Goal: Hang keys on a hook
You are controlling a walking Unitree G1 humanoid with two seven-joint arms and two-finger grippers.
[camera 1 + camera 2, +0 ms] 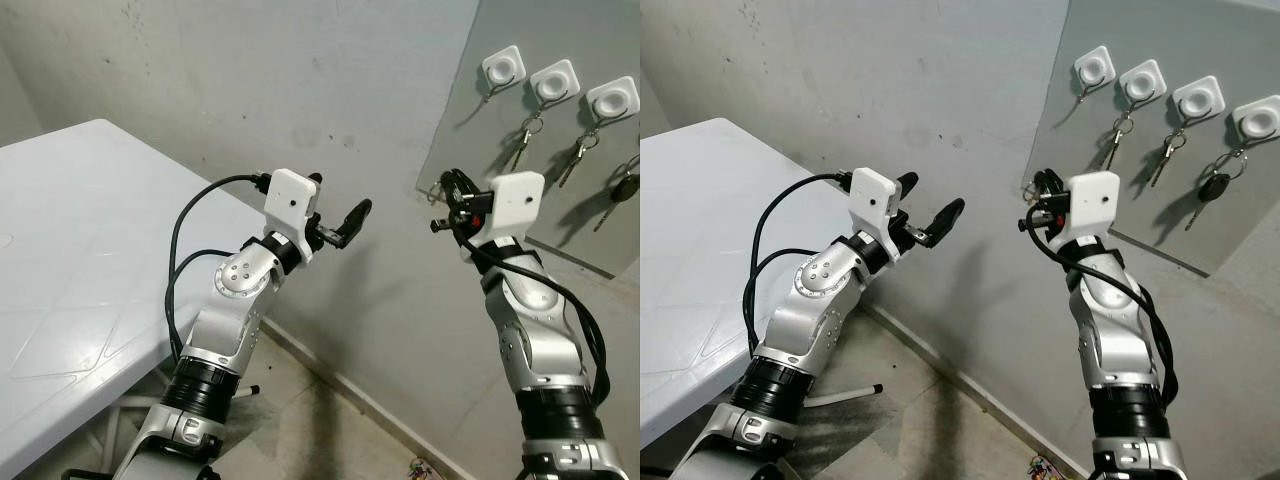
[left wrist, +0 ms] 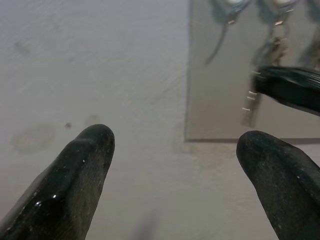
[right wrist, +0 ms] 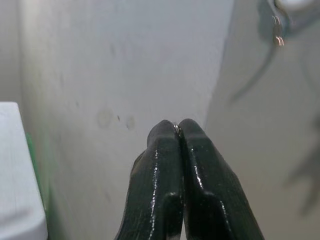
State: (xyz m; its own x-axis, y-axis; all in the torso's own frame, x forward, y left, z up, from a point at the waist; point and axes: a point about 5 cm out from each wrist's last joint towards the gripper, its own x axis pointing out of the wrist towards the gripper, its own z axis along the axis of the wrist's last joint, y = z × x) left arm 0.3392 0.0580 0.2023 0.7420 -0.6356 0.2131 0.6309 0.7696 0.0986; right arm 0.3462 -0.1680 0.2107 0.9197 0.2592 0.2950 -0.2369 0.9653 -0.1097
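Right gripper [image 3: 178, 131]: fingers pressed together, a metal key ring visible between them, raised near the board's [image 1: 560, 215] left edge. Left gripper [image 2: 175, 165]: wide apart, empty, aimed at the wall. Keys [image 1: 524, 138] hang on three hooks; leftmost hook [image 1: 503, 68], probably the target, bare.

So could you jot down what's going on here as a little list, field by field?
Place: grey board on a wall, white table to the robot's left
Hooks: four white hooks; leftmost hook bare
Keys hung: second hook's keys, third hook's keys, black car key on the fourth
Left gripper: raised toward the wall, fingers apart, holding nothing
Right gripper: raised near the board's lower left corner, fingers pressed together; a metal key ring at the tips
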